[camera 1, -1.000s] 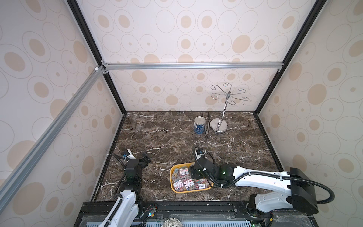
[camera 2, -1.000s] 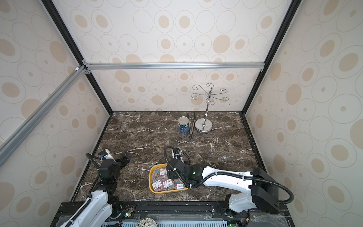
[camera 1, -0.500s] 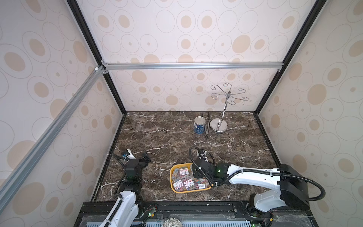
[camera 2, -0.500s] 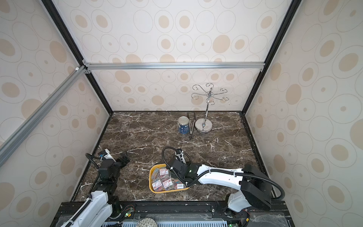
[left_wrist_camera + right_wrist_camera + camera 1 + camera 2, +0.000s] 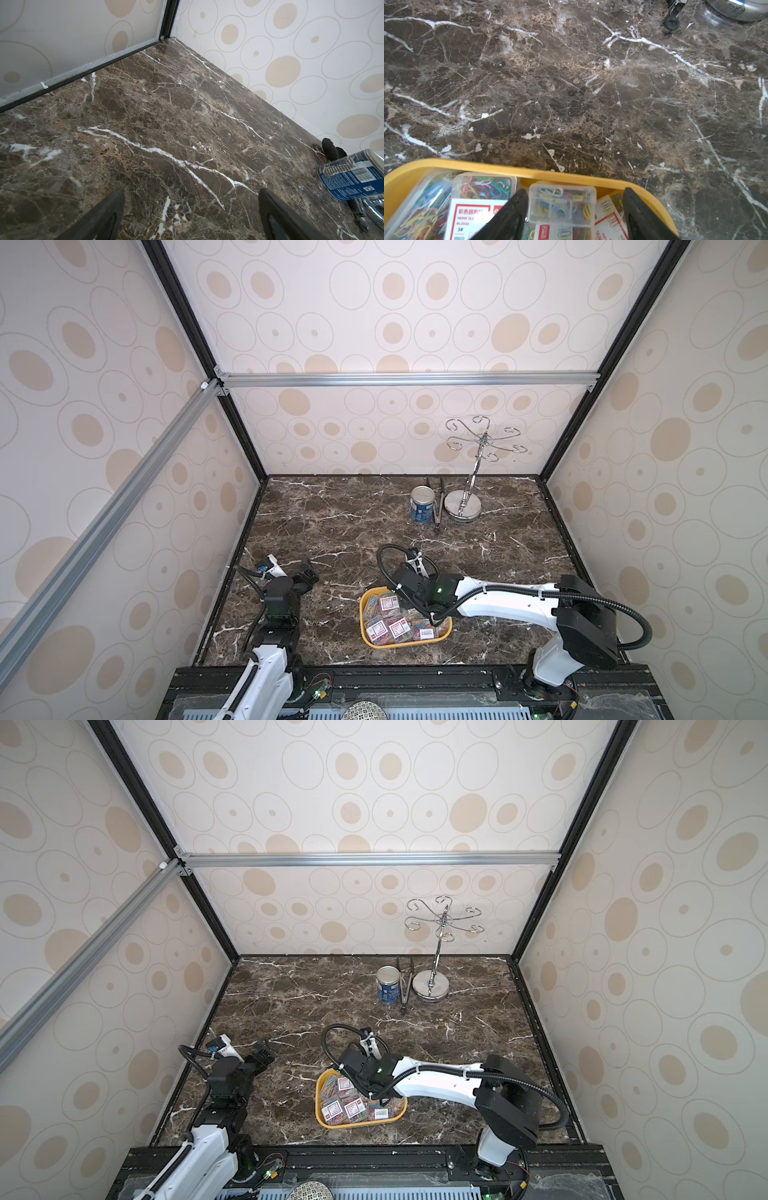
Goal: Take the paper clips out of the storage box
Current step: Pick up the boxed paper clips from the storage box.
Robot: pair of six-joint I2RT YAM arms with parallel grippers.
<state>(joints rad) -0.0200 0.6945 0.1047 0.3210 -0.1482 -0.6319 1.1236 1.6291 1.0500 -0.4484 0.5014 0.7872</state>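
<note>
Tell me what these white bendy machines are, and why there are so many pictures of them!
They are two robot arms, a left arm and a right arm, working on a marble table. Two pictures look down from two cameras close together up high, so they look almost the same. The other two come from a small camera on each arm's wrist. The yellow storage box holds little clear cases of coloured paper clips. The right hand reaches into the box. Its black fingers stand open on either side of one case, not squeezing it yet. The left hand is open over bare table and holds nothing. At the back stand a blue tin can and a shiny metal stand with curly hooks.
</note>
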